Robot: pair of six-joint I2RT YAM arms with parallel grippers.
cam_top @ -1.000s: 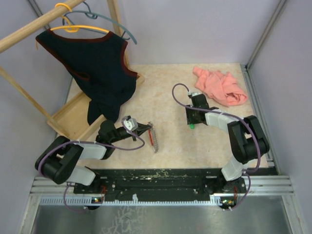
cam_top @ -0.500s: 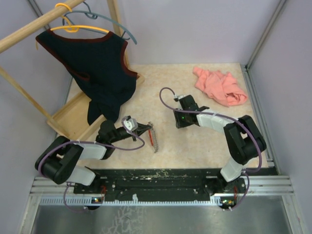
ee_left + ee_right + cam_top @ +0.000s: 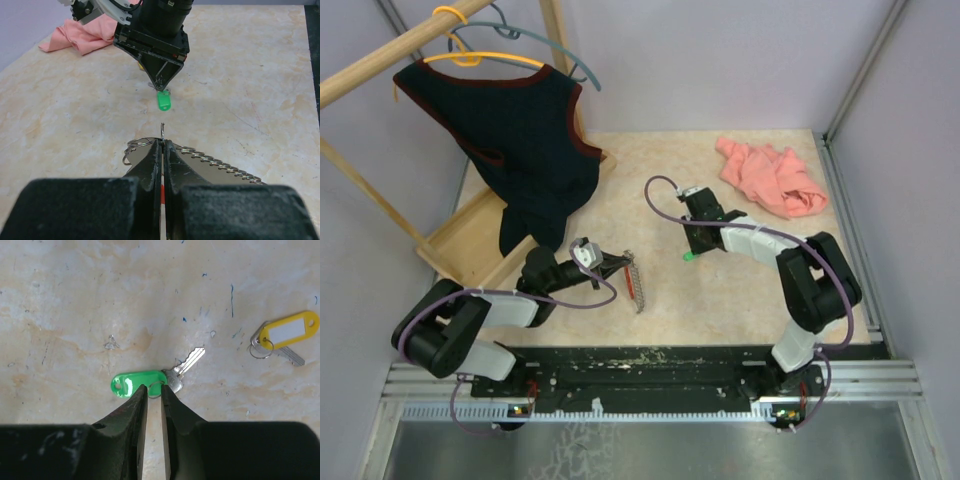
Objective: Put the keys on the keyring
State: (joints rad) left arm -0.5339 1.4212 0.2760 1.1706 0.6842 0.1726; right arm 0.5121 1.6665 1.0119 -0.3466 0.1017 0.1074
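The keyring (image 3: 215,161) is pinched between the pressed-together left gripper (image 3: 161,144), seemingly to present its loop, while near it the green-tagged key (image 3: 134,382) is straddled by the right gripper (image 3: 154,390), jaws narrowed, actual grip undeterminable.

Left wrist view: keyring (image 3: 220,164) red loop mostly hidden betw. pressed-together fingers of left claw (image 3: 161,142), just a sliver seen; chain's near end covered by claw body. Pink cloth (image 3: 75,37) partly masked by right claw (image 3: 161,90) housing. Right wrist view: key (image 3: 190,360) head & its ring partly hidden by right claw; grip can't be told. Top view: key too small to be made out.
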